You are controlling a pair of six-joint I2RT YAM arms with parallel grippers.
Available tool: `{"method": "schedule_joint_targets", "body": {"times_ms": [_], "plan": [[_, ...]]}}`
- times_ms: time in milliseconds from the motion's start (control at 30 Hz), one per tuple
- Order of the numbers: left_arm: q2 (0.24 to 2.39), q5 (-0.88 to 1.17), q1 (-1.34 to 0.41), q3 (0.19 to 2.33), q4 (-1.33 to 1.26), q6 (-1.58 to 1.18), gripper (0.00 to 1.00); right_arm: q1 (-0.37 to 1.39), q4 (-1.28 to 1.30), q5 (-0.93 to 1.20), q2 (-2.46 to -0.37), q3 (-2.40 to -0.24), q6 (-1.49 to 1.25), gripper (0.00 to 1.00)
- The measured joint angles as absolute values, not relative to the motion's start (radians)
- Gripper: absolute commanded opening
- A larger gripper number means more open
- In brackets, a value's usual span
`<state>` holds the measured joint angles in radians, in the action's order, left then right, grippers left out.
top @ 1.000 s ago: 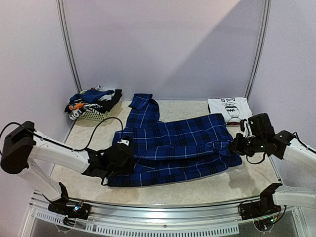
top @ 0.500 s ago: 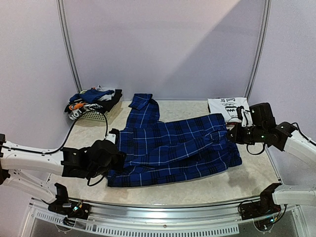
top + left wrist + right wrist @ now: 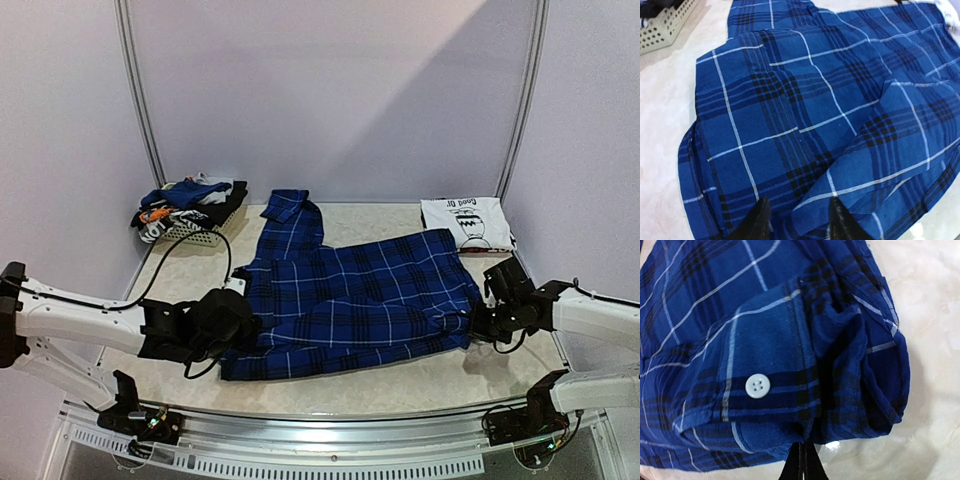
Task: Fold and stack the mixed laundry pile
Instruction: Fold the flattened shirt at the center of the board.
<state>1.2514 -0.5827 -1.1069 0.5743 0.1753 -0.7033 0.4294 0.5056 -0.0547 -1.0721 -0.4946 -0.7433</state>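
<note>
Marbled beige desk (image 3: pixel 500 375), lilac walls (image 3: pixel 330 100); white slatted plastic basket (image 3: pixel 195 232) holding assorted garments (image 3: pixel 190 195); left end effector (image 3: pixel 799 220) parted, right end effector (image 3: pixel 802 462) pinching blue-and-black plaid shirt (image 3: pixel 360 290).

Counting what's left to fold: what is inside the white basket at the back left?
A heap of garments overflows the basket: blue, black, orange-white and pale pieces show on top. Whatever lies beneath them is covered.

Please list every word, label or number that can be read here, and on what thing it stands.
"Good": on the folded white garment with black cartoon print, far right; the letters after it are too blurred.
Blue-and-black plaid shirt: no text.
</note>
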Motion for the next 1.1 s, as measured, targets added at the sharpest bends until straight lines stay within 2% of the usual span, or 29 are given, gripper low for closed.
{"method": "schedule_joint_targets", "body": {"times_ms": [100, 200, 333, 633, 967, 1100], "plan": [[1.285, -0.579, -1.110, 0.582, 0.180, -0.726, 0.74, 0.423, 0.459, -0.080, -1.143, -0.495, -0.777, 0.01], [1.295, -0.577, -1.111, 0.582, 0.211, -0.770, 0.81, 0.422, 0.441, -0.104, -1.215, -0.509, -0.784, 0.03], [1.267, -0.567, -1.113, 0.567, 0.265, -0.844, 0.81, 0.420, 0.447, -0.115, -1.279, -0.576, -0.764, 0.05], [1.134, -0.497, -1.132, 0.521, 0.405, -0.955, 0.76, 0.418, 0.496, -0.176, -1.244, -0.696, -0.664, 0.08], [1.173, -0.369, -1.150, 0.448, 0.425, -1.026, 0.75, 0.416, 0.543, -0.282, -1.441, -0.702, -0.670, 0.14], [1.205, -0.366, -1.154, 0.419, 0.364, -1.038, 0.68, 0.413, 0.542, -0.285, -1.435, -0.702, -0.677, 0.17]]}}
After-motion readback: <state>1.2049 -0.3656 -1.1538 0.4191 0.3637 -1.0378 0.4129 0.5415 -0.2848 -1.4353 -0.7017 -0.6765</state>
